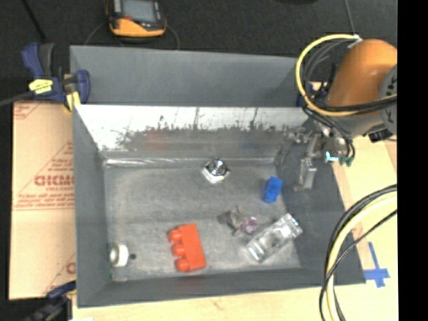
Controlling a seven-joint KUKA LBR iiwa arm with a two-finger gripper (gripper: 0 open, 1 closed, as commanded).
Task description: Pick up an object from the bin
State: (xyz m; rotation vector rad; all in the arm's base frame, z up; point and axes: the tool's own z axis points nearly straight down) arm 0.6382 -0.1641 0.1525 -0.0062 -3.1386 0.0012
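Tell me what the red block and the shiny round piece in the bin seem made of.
The red studded block: likely matte plastic, with even saturated colour. The shiny round silver piece: probably polished metal, given its bright glints.

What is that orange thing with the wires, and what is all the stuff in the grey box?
That is a robot arm; the orange cover and cables are part of it. The camera looks down into the grey bin from above. The arm's hand hangs by the right wall, near a blue block. Also in there: a red block, a clear plastic piece, a shiny metal bit, a small purple thing and a white knob. I see nothing held in the hand.
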